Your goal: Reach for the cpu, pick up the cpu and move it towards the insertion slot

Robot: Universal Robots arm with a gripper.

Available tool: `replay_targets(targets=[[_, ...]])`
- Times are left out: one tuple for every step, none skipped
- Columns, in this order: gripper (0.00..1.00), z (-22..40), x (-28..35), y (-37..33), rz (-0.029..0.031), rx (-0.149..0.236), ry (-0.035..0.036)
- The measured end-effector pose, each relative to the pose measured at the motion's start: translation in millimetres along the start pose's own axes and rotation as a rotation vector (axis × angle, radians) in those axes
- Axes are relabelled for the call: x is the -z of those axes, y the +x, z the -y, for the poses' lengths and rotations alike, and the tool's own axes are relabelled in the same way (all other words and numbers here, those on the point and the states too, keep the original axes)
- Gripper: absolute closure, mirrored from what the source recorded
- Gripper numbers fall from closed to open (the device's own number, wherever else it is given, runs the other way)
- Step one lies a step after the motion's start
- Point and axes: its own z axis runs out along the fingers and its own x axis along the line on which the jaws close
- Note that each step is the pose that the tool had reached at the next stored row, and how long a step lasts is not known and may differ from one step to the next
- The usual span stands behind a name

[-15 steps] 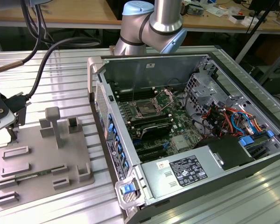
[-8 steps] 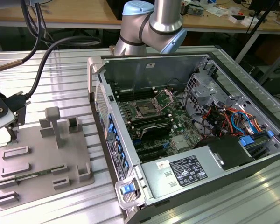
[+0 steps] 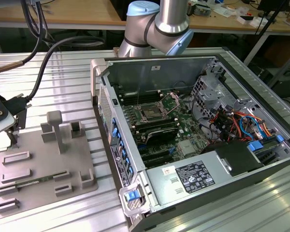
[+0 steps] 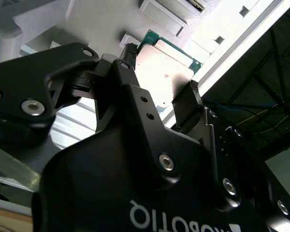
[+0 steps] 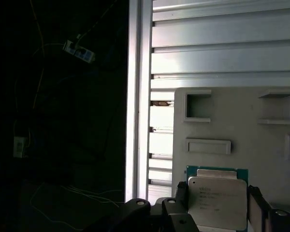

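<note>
Right now the gripper (image 5: pixel 217 189) has its two black fingers (image 5: pixel 181 193) closed against opposite edges of the cpu (image 5: pixel 217 203), which sits squarely between them. In the first wrist view the chip shows its silvery top, with a thin green rim along the edge away from the camera. In the second wrist view the gripper (image 4: pixel 161 68) has the cpu (image 4: pixel 169 72) pinched at its sides, one finger (image 4: pixel 183 104) at one edge and the other at the opposite edge. The gap between the fingers is just the width of the chip. Behind the chip lies the grey tray (image 5: pixel 241 130), with square and oblong recesses in it. The chip is clear of the tray, not resting on it. The tray sits on a ribbed metal table (image 5: pixel 222 48).

In the exterior view the tray (image 3: pixel 43 169) lies at the exterior view's left. An open computer case (image 3: pixel 159 63) stands just beside it at the exterior view's right, and the two are apart. The insertion slot (image 3: pixel 151 113) is on the green board inside the case, a square metal frame with a dark centre, well apart from the tray. The arm (image 3: pixel 159 19) rises at the far side of the case.
</note>
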Motion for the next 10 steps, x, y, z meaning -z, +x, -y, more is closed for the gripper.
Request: replay_targets(targets=[[0.45, 0.0, 0.4, 0.0, -0.0001, 0.000, 0.0001], [0.45, 0.0, 0.5, 0.0, -0.0001, 0.000, 0.0000], [0.45, 0.0, 0.7, 0.0, 0.0000, 0.000, 0.0000], [0.45, 0.0, 0.8, 0.0, 0.0000, 0.000, 0.0000], [0.45, 0.0, 1.0, 0.0, -0.0001, 0.000, 0.0000], [0.45, 0.0, 1.4, 0.0, 0.0000, 0.000, 0.0000], [0.45, 0.0, 1.5, 0.0, 0.0000, 0.000, -0.0001], [0.45, 0.0, 1.7, 0.0, 0.0000, 0.000, 0.0000], [0.45, 0.0, 2.1, 0.0, -0.0001, 0.000, 0.0000], [0.45, 0.0, 2.3, 0.0, 0.0000, 0.000, 0.0000]])
